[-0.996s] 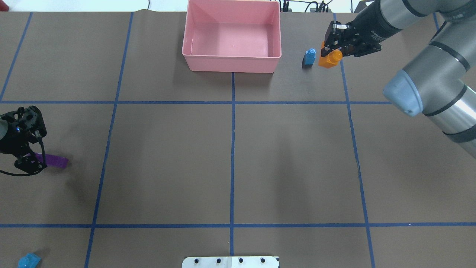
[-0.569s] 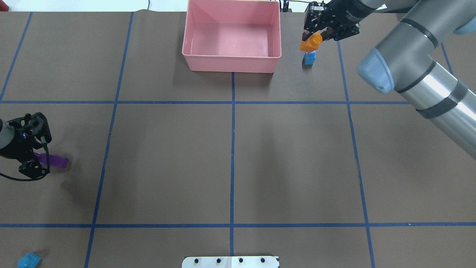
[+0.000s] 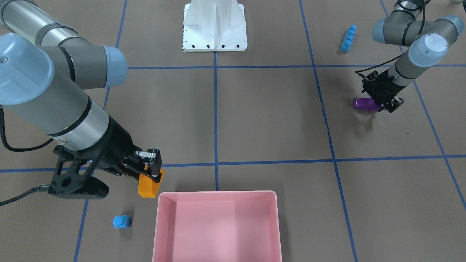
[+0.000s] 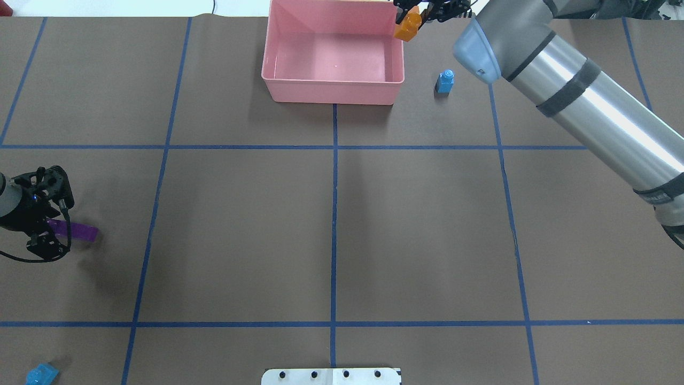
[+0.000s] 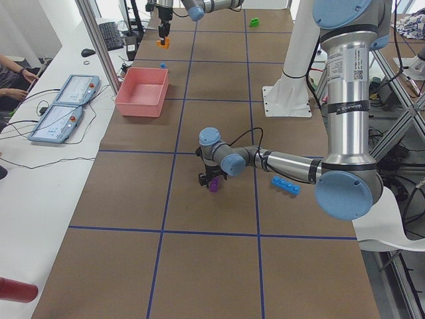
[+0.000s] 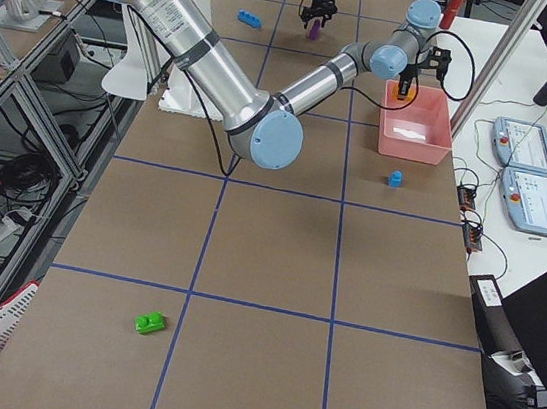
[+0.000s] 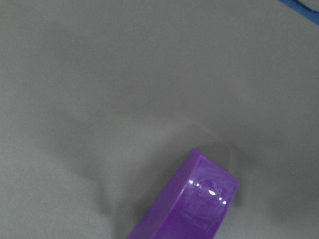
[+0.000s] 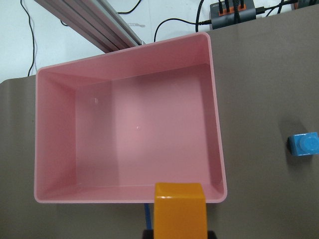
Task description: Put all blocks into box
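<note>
Orange block [image 4: 406, 27] reached box [image 4: 331, 90]; small blue block [image 4: 444, 82] nearby.

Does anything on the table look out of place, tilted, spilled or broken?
Nothing looks spilled or broken. Only the green brick lies alone at the end of the table on the robot's right, far from the pink box.

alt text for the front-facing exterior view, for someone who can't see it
The right gripper holds the orange brick beside a corner of the empty pink box, the small blue brick on the table nearby. Far across, the left gripper is at one end of the purple brick, the long blue brick lying beyond it.
</note>
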{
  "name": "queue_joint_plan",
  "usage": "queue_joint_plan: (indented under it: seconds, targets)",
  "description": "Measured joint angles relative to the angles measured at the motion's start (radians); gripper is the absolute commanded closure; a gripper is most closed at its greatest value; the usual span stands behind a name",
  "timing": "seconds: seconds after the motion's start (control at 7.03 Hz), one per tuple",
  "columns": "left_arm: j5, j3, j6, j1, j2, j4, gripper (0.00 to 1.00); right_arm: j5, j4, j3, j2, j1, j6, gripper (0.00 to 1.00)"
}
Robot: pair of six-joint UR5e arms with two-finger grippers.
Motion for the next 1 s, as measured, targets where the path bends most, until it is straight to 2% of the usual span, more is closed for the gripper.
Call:
queue_joint_plan:
  seconds: [0.14,0.71,1.0]
  targets:
    - [0.0,0.001,-0.01,0.0,-0.001,0.0,1.0,-0.012,0.007,-0.046,0.035,-0.001,-0.001,1.0]
    - [-0.005,-0.045,-0.183,-0.001,-0.002,0.001,1.0,-0.094,0.134,-0.18,0.093,-0.018,-0.003,1.0]
    - [-0.025,-0.113,-0.232,-0.003,0.008,0.01,1.0,-0.198,0.183,-0.277,0.153,-0.068,-0.006,1.0]
